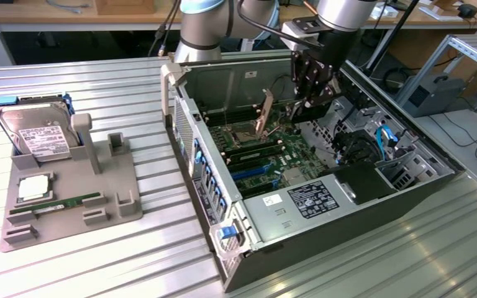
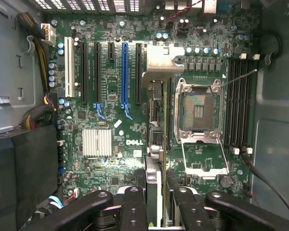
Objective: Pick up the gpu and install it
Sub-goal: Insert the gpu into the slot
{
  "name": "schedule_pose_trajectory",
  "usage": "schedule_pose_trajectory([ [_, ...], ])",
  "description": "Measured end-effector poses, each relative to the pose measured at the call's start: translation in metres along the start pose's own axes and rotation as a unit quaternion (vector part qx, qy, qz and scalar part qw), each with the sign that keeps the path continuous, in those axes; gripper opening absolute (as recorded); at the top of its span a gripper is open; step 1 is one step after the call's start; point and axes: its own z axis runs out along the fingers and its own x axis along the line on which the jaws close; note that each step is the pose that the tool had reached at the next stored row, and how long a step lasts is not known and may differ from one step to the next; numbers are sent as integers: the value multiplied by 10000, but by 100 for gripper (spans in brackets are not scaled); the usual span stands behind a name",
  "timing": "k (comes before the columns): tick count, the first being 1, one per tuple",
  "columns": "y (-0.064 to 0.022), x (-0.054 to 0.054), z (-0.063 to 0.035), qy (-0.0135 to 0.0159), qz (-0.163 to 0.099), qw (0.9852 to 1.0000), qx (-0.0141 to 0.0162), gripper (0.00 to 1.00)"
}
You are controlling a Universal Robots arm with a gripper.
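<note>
Black and thin, the gpu point(image 2: 153, 175) is pinched in our end effector point(image 2: 156, 204) above the board point(image 2: 111, 122). We think it is light, stiff and breakable, so we hold its edges.

silver-grey arm point(image 1: 201, 31) with pale blue joint caps point(image 1: 199, 5), black cables point(image 1: 259, 26), black bolted end effector point(image 1: 312, 105).

The brand name DELL point(image 2: 134, 141) stands in white capitals on the green motherboard point(image 2: 111, 110), just ahead of the gripper point(image 2: 156, 192) and beside a finned silver heatsink point(image 2: 97, 143). In the exterior view, well away from the gripper, a white sticker point(image 1: 272, 200) and a black sticker point(image 1: 315, 200) on the power supply housing point(image 1: 292, 222) carry print too small to read. The same goes for the white label point(image 1: 44, 139) on the hard drive point(image 1: 17, 117).
</note>
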Motion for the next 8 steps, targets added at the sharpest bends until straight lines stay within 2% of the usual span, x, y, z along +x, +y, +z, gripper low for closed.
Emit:
schedule_pose_trajectory([
  [8, 1, 21, 21, 0, 0, 10000, 0, 27],
])
